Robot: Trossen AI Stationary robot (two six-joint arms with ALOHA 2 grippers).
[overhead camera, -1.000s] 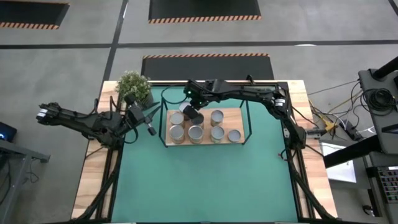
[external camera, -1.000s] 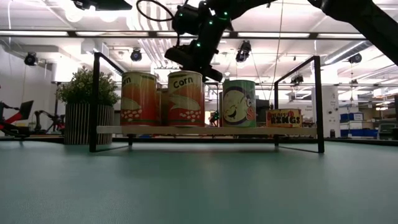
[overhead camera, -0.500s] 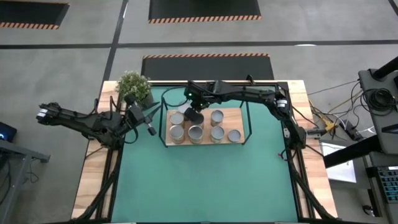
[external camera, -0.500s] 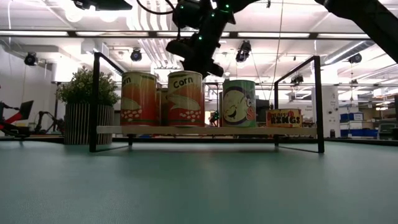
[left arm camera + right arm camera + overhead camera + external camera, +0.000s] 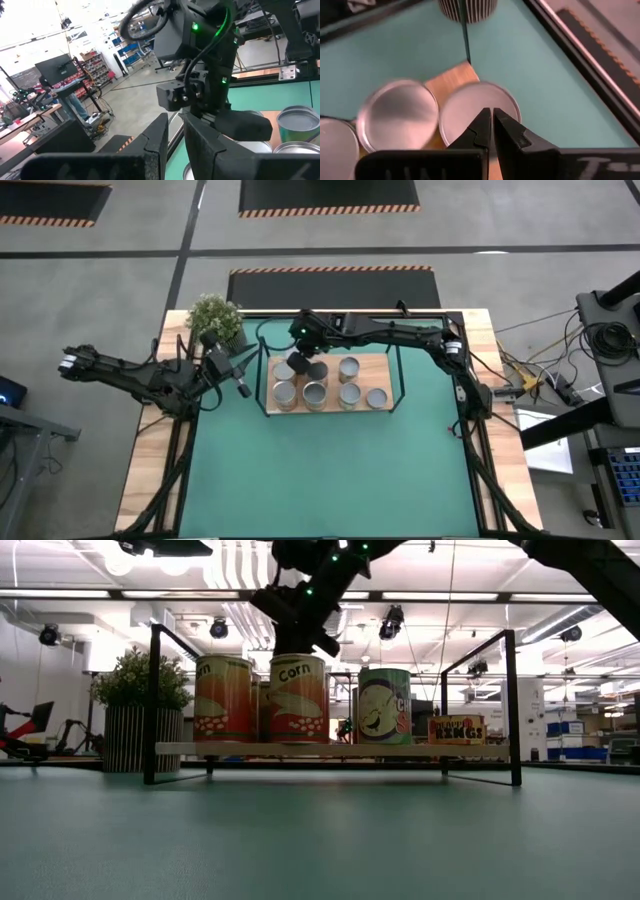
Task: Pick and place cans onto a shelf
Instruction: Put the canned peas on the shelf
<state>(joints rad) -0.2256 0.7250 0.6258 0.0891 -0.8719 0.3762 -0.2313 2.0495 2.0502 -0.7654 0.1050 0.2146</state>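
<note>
While the cans (image 5: pixel 315 392) stand on the shelf (image 5: pixel 384 370), we see the right gripper (image 5: pixel 307 367) hovering above them, fingers closed and empty; the left gripper (image 5: pixel 243 389) waits beside the shelf, nearly closed, empty.

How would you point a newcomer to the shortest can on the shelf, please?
Find the light-brown wooden shelf board in its black wire frame on the green mat. The short silver-topped can stands alone at its right end; its neighbours are much taller.

The cans (image 5: pixel 397 115) have shiny smooth metal tops; the shelf (image 5: pixel 370 363) is matt light wood in black wire.
</note>
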